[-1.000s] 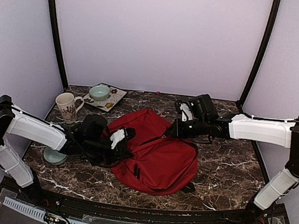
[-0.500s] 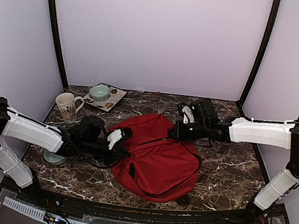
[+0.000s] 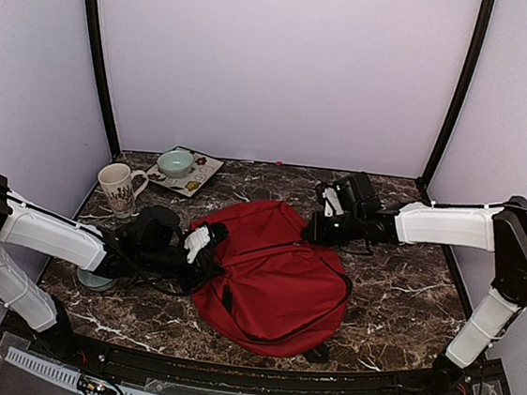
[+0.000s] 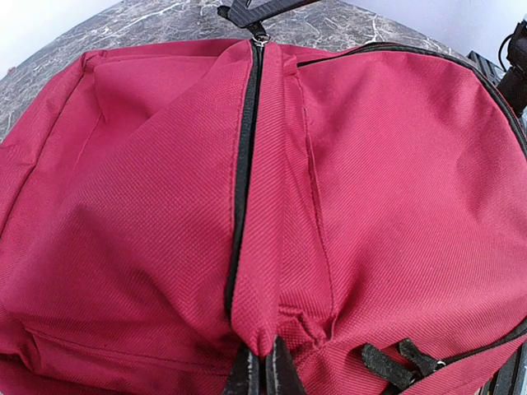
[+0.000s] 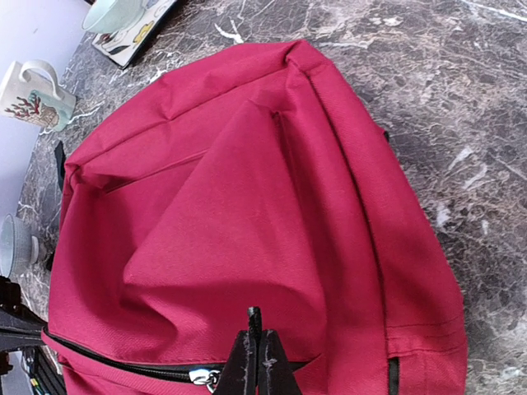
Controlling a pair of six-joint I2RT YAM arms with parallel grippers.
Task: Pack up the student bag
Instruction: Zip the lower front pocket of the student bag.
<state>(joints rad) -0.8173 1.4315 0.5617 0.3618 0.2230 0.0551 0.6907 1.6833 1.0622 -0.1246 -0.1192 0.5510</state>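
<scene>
On the dark marble table (image 3: pixel 404 297), between the two arms, lies the red student bag (image 3: pixel 274 279). The left pincer (image 4: pixel 263 369) is closed, nipping a fold of fabric at the end of the black zipper (image 4: pixel 241 189). The right pincer (image 5: pixel 256 355) is likewise shut on the bag's opposite edge, just beside the metal zipper pull (image 5: pixel 202 376); exactly what it pinches is cut off by the frame. A pale cup (image 3: pixel 93 280) sits half hidden under the left arm.
</scene>
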